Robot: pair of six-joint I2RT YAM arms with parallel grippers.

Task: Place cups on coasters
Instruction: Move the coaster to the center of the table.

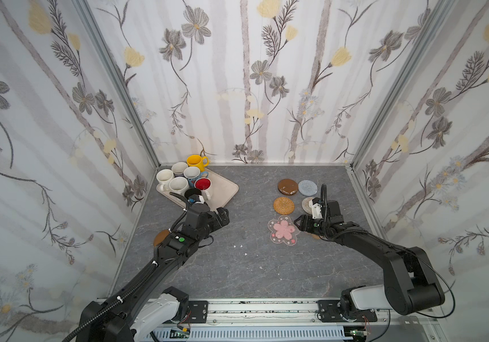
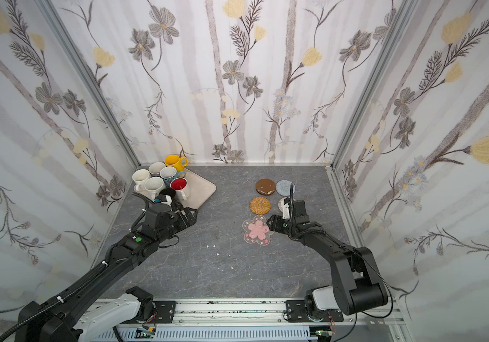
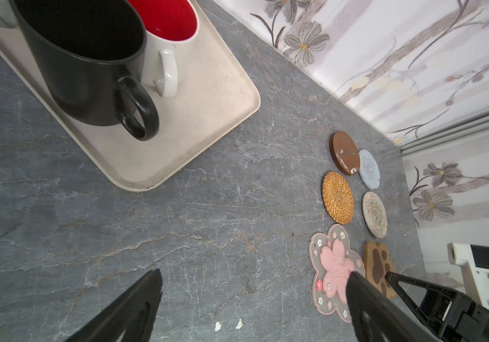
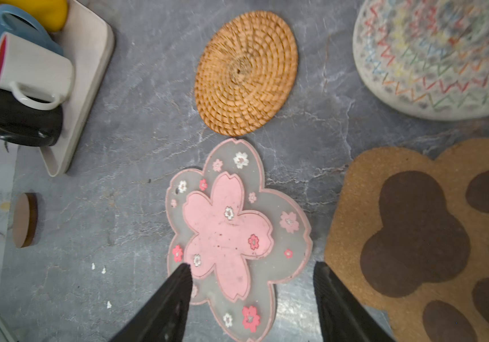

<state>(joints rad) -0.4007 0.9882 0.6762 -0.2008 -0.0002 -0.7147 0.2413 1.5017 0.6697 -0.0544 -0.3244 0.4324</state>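
Presently: no cup on any coaster, two hazards

Spread and empty, the right gripper (image 4: 252, 266) hovers at the pink-flower coaster (image 1: 284, 230), centre right, and could drag it. Farther left, the left gripper (image 3: 255, 278), spread, empty, faces bare tabletop, right of the black mug (image 3: 83, 65) on the far-left tray (image 3: 207, 103). The red-lined mug (image 3: 163, 35) close beside may be knocked.

- And there at upper left of the table in a top view, a bright yellow mug (image 1: 196, 162)!
- The black mug (image 3: 83, 59) is black inside and out; its neighbour, the white mug (image 3: 154, 56), flashes a glossy red inside.
- The patterned mug (image 1: 191, 173) is blue with darker print.
- The tray (image 1: 225, 189) is plain beige.
- Right of centre: a brown disc (image 1: 287, 186) with white scuffs, a grey woven round (image 1: 307, 187), a golden woven round (image 1: 283, 205).
- The beige round (image 4: 435, 56) has multicoloured zigzag stitching.
- The flower coaster (image 1: 283, 234) is clear, with a pink blossom and tiny pink and white flowers.
- The paw coaster (image 4: 423, 237) is tan with dark brown pads.
- The tabletop (image 1: 237, 266) is grey marble with pale veins.
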